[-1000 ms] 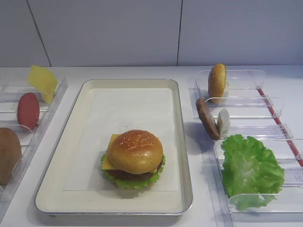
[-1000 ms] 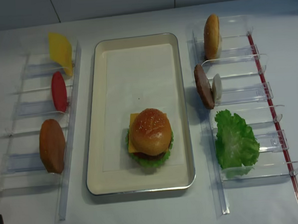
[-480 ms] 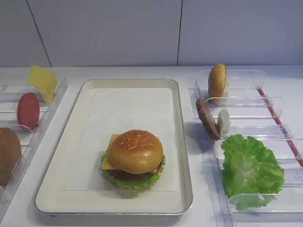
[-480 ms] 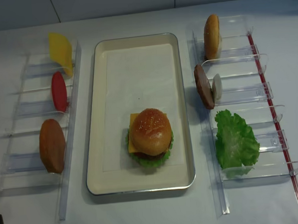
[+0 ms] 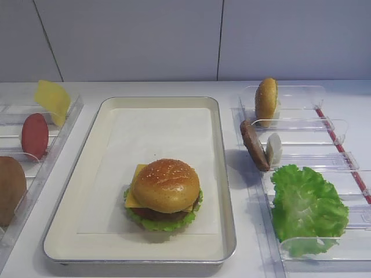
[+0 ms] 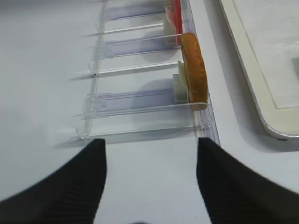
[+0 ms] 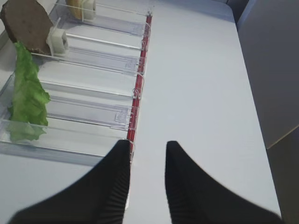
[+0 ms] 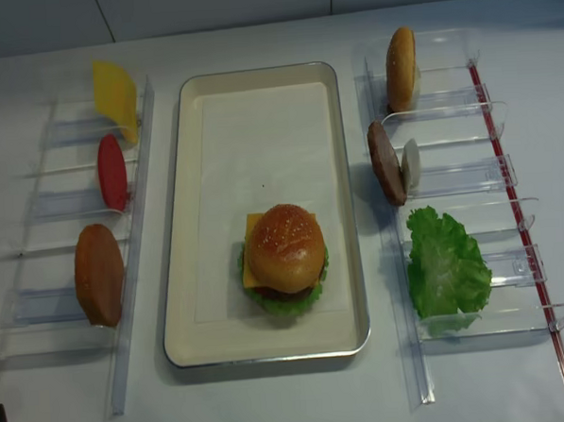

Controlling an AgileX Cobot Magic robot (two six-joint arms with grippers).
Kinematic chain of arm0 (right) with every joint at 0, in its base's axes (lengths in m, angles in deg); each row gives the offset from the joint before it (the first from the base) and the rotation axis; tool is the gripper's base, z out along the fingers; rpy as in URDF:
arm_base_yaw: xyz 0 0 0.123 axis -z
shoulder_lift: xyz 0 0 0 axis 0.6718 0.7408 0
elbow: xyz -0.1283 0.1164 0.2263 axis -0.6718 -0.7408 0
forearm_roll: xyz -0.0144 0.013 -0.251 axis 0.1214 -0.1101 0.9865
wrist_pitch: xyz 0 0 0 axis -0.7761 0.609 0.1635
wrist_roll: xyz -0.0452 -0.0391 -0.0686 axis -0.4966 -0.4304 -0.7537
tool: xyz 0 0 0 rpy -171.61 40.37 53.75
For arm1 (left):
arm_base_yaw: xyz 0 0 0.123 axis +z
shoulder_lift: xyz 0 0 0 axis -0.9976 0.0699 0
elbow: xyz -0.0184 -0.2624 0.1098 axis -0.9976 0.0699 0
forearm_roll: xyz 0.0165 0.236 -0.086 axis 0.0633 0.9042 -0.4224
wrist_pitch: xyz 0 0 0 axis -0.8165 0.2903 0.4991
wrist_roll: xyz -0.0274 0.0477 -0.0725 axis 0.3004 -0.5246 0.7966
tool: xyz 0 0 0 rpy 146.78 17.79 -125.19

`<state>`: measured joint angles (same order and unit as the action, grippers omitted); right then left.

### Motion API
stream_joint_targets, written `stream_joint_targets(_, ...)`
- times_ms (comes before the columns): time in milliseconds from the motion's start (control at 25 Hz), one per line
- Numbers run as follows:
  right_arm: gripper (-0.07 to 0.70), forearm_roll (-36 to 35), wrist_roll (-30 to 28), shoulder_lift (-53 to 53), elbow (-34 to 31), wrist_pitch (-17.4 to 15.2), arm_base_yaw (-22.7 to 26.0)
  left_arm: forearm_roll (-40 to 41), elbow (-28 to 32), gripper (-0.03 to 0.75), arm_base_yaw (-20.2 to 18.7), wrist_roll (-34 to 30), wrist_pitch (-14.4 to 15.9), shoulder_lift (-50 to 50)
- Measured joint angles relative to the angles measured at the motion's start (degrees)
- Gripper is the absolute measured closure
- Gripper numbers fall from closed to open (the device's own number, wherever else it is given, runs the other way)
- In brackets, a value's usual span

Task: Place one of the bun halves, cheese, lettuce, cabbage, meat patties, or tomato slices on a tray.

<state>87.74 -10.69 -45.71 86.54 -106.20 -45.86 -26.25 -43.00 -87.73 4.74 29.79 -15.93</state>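
Note:
On the silver tray (image 5: 223,174) stands a stacked burger: a sesame bun half (image 5: 167,184) on top, with cheese, patty and lettuce edges showing under it. The left holders carry a cheese slice (image 5: 52,99), a tomato slice (image 5: 35,136) and a bun half (image 5: 10,188). In the right holders are another bun half (image 5: 266,101), a meat patty (image 5: 254,145) and lettuce (image 5: 305,208). Cabbage is out of view. My right gripper (image 7: 147,145) hangs over bare table right of the red strip, its jaws narrowly apart and empty. My left gripper (image 6: 150,142) is wide open and empty, short of the left bun half (image 6: 194,70).
Clear plastic holders (image 8: 460,178) line both sides of the tray. A red strip (image 7: 140,74) runs along the right holders' outer edge. The table edge (image 7: 254,93) lies to the right in the right wrist view. The tray's corner (image 6: 275,133) shows at the right in the left wrist view.

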Motion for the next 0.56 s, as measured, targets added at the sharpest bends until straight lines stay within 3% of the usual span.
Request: stream_joint_targets(560, 0.45, 0.0, 0.08, 0.0, 0.0, 0.0, 0.0, 0.0, 0.0, 0.301, 0.0, 0.0, 0.0, 0.0)
